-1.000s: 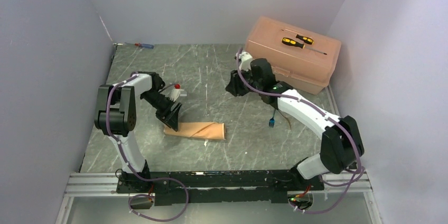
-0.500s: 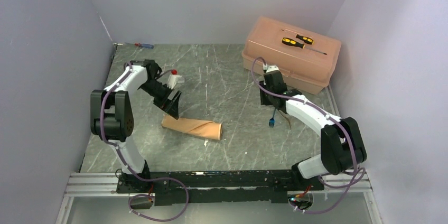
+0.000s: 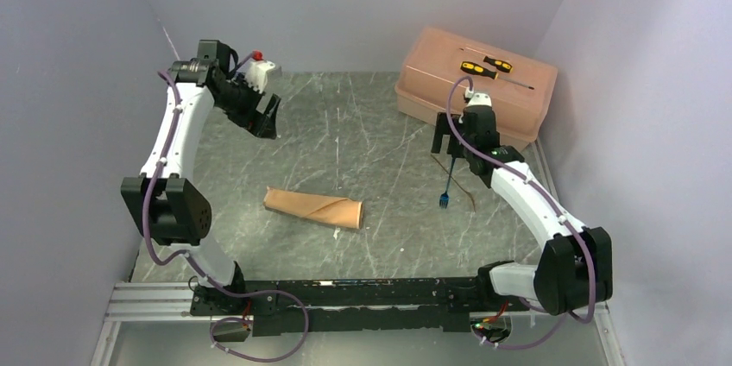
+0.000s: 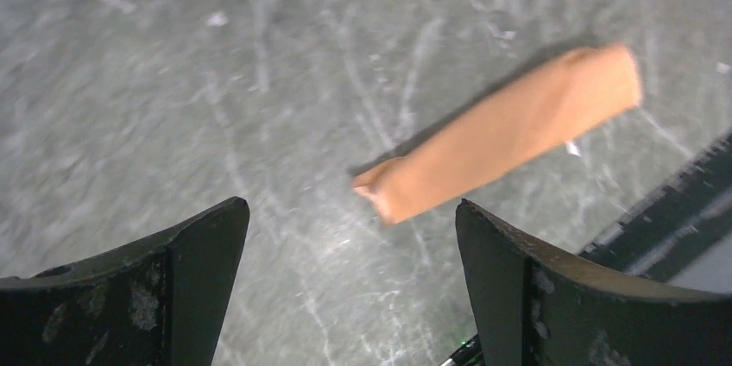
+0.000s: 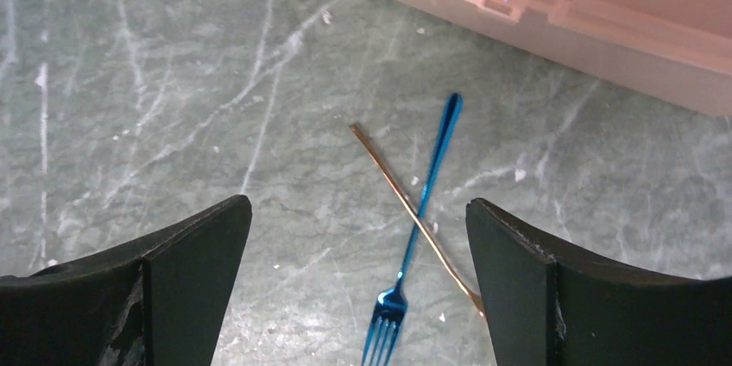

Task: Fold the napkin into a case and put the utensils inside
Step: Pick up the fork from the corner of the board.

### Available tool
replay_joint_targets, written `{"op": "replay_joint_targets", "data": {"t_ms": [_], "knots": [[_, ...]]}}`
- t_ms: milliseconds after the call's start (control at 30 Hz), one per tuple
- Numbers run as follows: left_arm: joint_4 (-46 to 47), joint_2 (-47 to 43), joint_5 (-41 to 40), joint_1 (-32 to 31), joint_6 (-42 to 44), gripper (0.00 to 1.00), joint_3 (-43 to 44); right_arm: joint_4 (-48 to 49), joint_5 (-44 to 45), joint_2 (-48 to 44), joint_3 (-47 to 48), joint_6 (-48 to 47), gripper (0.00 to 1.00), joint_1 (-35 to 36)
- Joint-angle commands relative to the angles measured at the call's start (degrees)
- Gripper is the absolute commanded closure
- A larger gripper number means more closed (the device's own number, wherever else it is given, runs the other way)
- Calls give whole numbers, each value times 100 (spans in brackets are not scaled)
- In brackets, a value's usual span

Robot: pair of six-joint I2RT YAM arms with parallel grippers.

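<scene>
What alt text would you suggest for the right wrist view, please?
A blue fork lies crossed with a thin gold-toned utensil on the grey marbled table, framed by the open right claw. A pink plastic box edges the top right.

The case (image 3: 312, 208) was peach-orange, and the table (image 3: 362, 124) grey with white marble-like streaks. The fork (image 5: 429, 180) was blue, the slim utensil (image 5: 387, 176) gold, the box (image 3: 457, 98) pink.
</scene>
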Motion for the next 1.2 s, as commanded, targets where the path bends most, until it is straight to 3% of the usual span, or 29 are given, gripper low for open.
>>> {"op": "replay_joint_targets", "data": {"t_ms": [0, 100, 267, 500, 700, 1033, 1167], "knots": [[958, -233, -1440, 163, -841, 5, -174, -879, 516, 86, 360, 288, 1, -69], [1254, -211, -1478, 278, -881, 5, -295, -1154, 615, 121, 19, 598, 5, -98], [728, 296, -915, 301, -1044, 5, 223, -1699, 537, 255, -355, 1201, 7, -366], [743, 356, -558, 301, -1074, 5, 198, -1585, 490, 55, -1045, 1623, 9, -458], [727, 242, -618, 299, -1032, 5, 245, -1407, 193, 394, -986, 2024, 12, -579], [520, 244, -590, 297, -958, 5, 445, -1037, 495, 711, -1079, 1809, 16, -902], [439, 292, -644, 299, -968, 5, 588, -845, 141, 1007, -1079, 1745, 26, -952]]}}
